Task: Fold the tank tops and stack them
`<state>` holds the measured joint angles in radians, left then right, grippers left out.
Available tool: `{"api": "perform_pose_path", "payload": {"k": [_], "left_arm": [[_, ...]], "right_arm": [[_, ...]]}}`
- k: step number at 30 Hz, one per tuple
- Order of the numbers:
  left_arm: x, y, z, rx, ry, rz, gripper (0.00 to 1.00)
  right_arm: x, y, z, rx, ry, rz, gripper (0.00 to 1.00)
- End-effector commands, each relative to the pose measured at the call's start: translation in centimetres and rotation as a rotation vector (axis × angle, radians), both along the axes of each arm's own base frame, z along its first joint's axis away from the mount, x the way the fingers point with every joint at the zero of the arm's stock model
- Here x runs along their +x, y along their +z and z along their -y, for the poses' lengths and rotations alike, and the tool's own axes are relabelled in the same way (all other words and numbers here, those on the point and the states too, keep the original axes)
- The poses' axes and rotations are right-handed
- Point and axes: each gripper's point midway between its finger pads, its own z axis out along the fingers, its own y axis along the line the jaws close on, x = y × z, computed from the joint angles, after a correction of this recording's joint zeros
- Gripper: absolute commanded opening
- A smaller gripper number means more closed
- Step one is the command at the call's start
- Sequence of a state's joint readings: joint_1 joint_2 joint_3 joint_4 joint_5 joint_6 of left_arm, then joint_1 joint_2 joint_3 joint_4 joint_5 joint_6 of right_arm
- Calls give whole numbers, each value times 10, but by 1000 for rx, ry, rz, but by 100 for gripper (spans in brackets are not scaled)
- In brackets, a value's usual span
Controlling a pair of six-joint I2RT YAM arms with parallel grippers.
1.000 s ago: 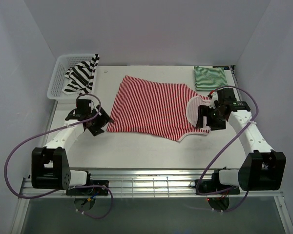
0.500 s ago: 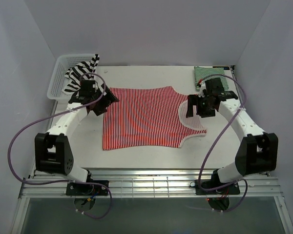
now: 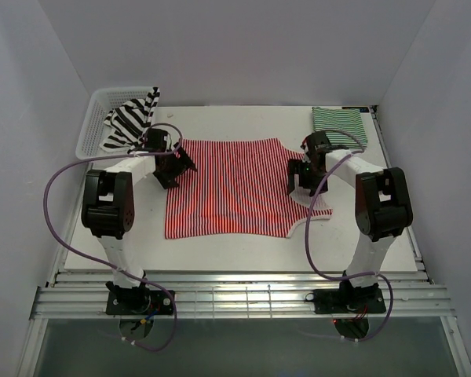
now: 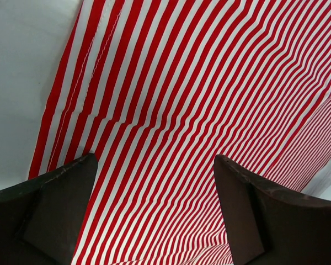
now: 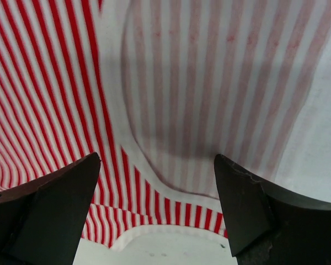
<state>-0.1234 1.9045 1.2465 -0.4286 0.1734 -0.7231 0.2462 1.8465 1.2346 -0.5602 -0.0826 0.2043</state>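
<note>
The red-and-white tank top (image 3: 231, 188) lies spread flat in the middle of the table, hem at the left, neck at the right. My left gripper (image 3: 173, 167) is open and empty just above its far left hem corner; the stripes (image 4: 171, 110) fill the left wrist view. My right gripper (image 3: 302, 174) is open and empty over the neckline and strap (image 5: 209, 99). The green-and-white tank top (image 3: 339, 126) lies folded at the far right. The black-and-white tank top (image 3: 129, 122) hangs over the basket's edge at the far left.
The white mesh basket (image 3: 94, 118) stands at the far left corner. Purple cables loop from both arms. Walls close in the table on three sides. Bare table (image 3: 220, 251) lies in front of the red top.
Both arms carried the red top from a slanted position to lie square and flat. Both grippers have let go of the cloth and moved slightly inward over it.
</note>
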Motion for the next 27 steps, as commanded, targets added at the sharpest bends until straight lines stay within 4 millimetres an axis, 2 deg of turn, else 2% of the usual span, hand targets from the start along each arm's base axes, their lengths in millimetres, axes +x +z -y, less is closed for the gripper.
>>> {"api": "perform_pose_path", "payload": {"k": [1,4,5,8,10,13,14,16,17,18,19,20,21,22,23,24,25,26,27], "left_arm": [[9,-12,0,28,-13,-5,98],[15,-23,0,36,-20,-21,98],[21,-19,1,34,-20,-7,98],[28,-20,1,38,-27,-7,98],[35,-13,3,34,-33,13,98],[42,14,4,33,-52,71,98],[44,35,6,24,-57,113,98],[37,55,6,21,-54,142,98],[31,64,5,22,-47,148,98],[17,79,2,26,-30,163,98],[3,81,-5,40,17,132,98],[-9,83,-9,48,35,119,98],[-22,100,-13,48,55,143,98],[-50,80,-20,70,75,68,98],[-63,78,-22,73,87,52,98],[-79,74,-26,82,99,26,98],[-107,64,-34,109,118,-20,98],[-120,60,-36,110,127,-43,98],[-132,55,-38,110,134,-62,98]], "right_arm": [[24,-4,1,13,-47,39,90],[32,-15,8,17,-73,18,90],[34,-19,12,17,-83,10,90],[44,-16,13,26,-79,27,90],[51,-7,10,42,-66,53,90],[59,22,6,62,-30,124,90],[62,41,4,64,-10,175,90],[59,62,6,53,1,224,90],[56,87,3,53,13,288,90],[51,95,3,49,15,310,90],[45,102,2,48,19,331,90],[28,110,0,56,30,349,90],[19,110,-2,65,35,349,90],[6,122,-6,80,47,378,90],[-14,105,-4,75,49,331,90],[-26,101,-5,77,54,320,90],[-38,108,-7,87,61,343,90],[-56,91,-5,82,65,299,90],[-65,88,-6,90,69,289,90]]}}
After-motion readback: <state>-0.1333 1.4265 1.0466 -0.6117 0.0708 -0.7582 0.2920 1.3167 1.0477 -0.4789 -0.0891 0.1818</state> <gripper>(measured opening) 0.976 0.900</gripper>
